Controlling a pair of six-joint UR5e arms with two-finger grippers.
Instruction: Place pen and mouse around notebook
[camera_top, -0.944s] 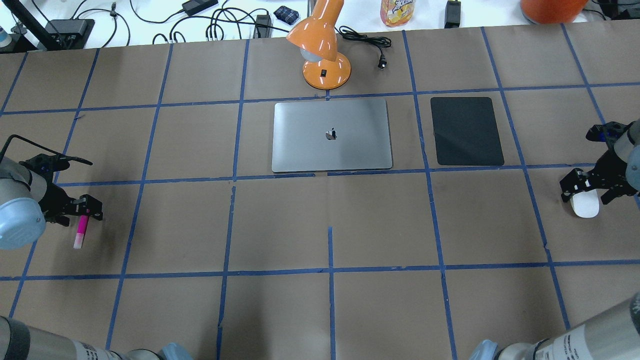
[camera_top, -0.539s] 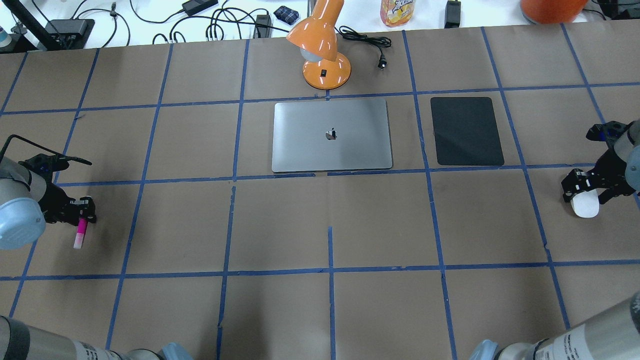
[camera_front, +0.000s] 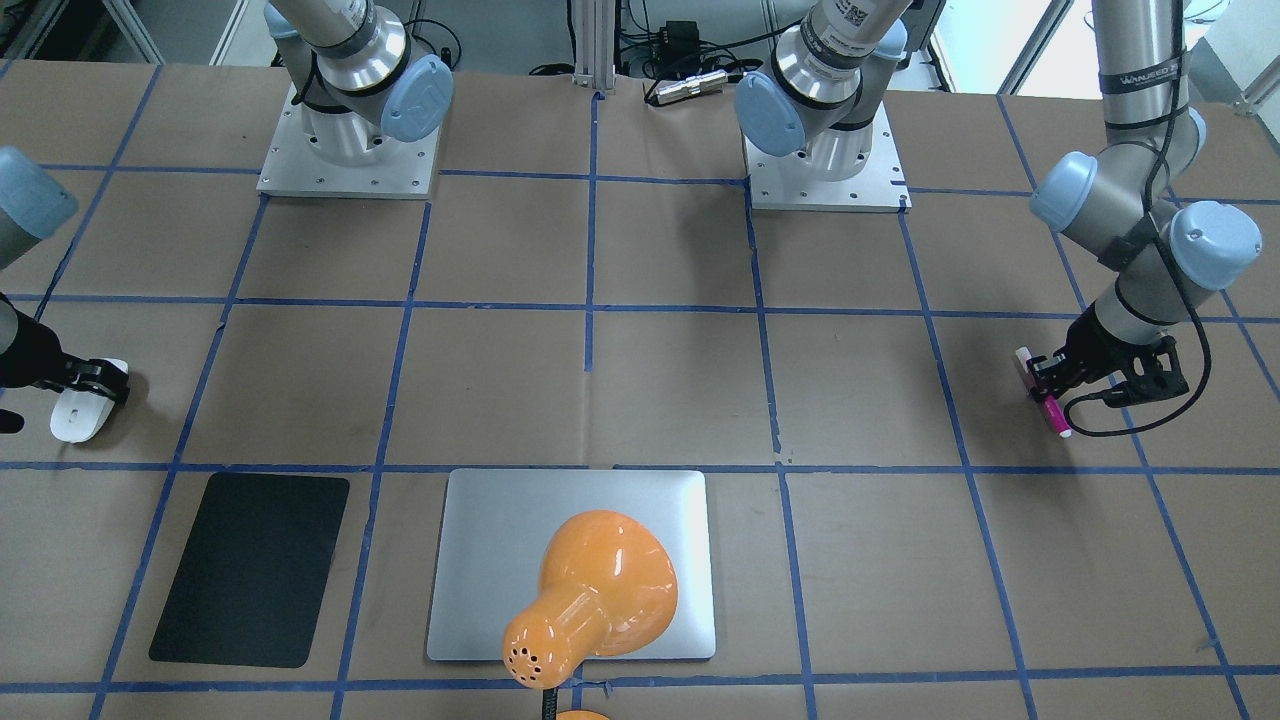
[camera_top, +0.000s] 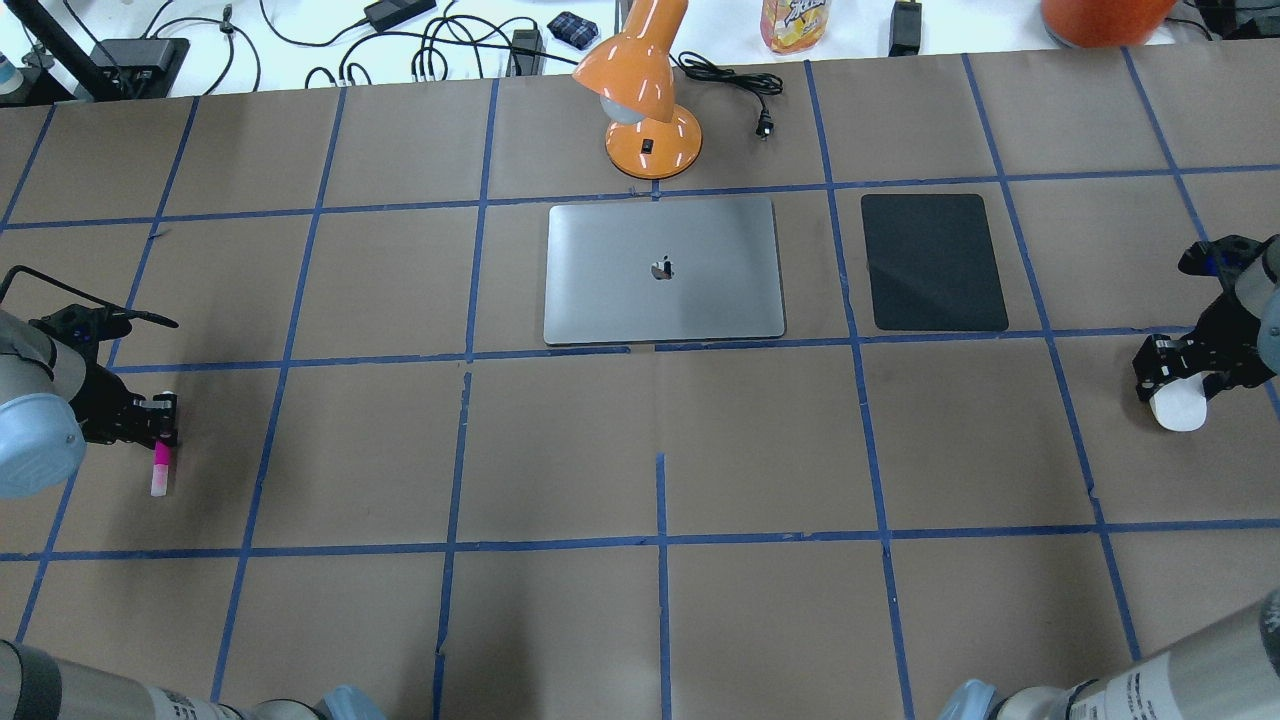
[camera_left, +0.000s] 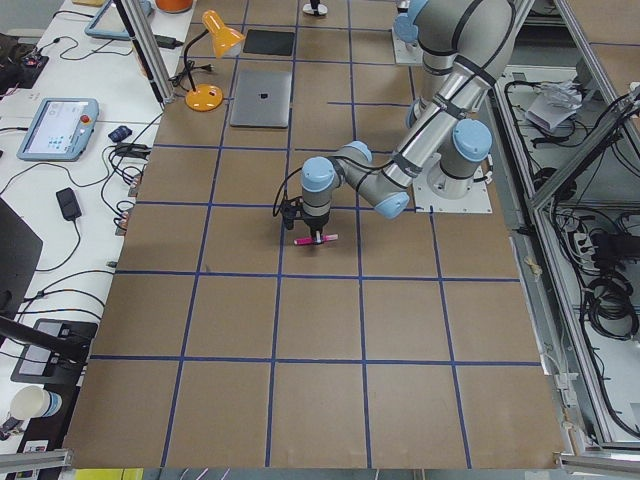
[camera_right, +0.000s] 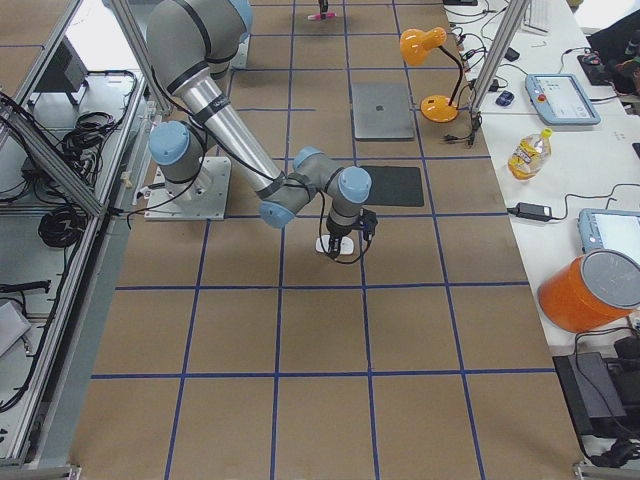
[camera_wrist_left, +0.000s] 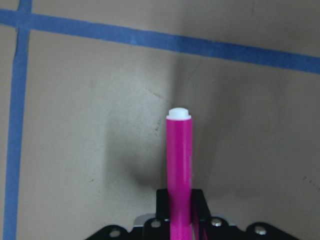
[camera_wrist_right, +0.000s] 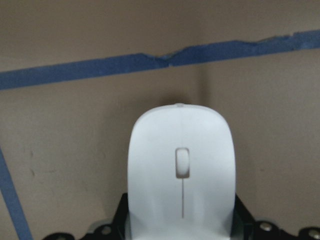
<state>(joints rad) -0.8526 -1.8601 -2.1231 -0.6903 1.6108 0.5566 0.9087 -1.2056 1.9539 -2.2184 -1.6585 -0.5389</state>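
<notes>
Overhead exterior view: the notebook (camera_top: 662, 270) lies flat and closed near the far middle of the brown table (camera_top: 660, 440), which has blue tape lines on it. An orange lamp (camera_top: 645, 100) stands just behind the notebook. A black mat (camera_top: 933, 262) lies flat on the notebook's right, apart from it.

The left gripper (camera_top: 158, 432) is way over at the left edge of the table. Its jaws are pressed together on the pen (camera_top: 160, 475). The pink pen sticks out past the jaws, lying level, with its white end toward the robot. The left wrist view shows the pen squeezed between the two black fingers, with a soft shadow on the paper below.

The right gripper (camera_top: 1180, 385) is way over at the right edge. Its jaws are squeezed on the sides of the mouse (camera_top: 1178, 410). The right wrist view shows the white mouse sitting between the fingers, its scroll mark facing up.

The pen and the mouse are both well apart from the notebook. It is hard to tell if either one touches the table.
</notes>
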